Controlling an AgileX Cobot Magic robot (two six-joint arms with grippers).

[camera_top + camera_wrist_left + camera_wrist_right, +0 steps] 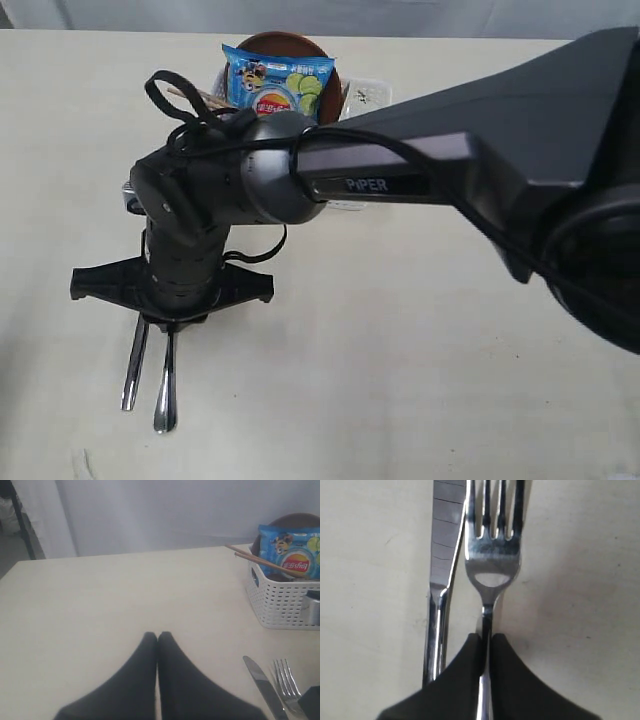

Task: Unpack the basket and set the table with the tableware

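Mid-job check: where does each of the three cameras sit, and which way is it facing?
Exterior: above the table, looking down; the right arm reaches over knife and fork, basket beyond.
Left wrist: low over the table, facing the basket past the shut left fingers.
Right wrist: close above the fork, the right fingers clamped on its handle.
Shared: all three show knife and fork.

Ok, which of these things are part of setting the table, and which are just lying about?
Job: basket, fork, knife, chopsticks, plate, table.
Lying about: chip bag.
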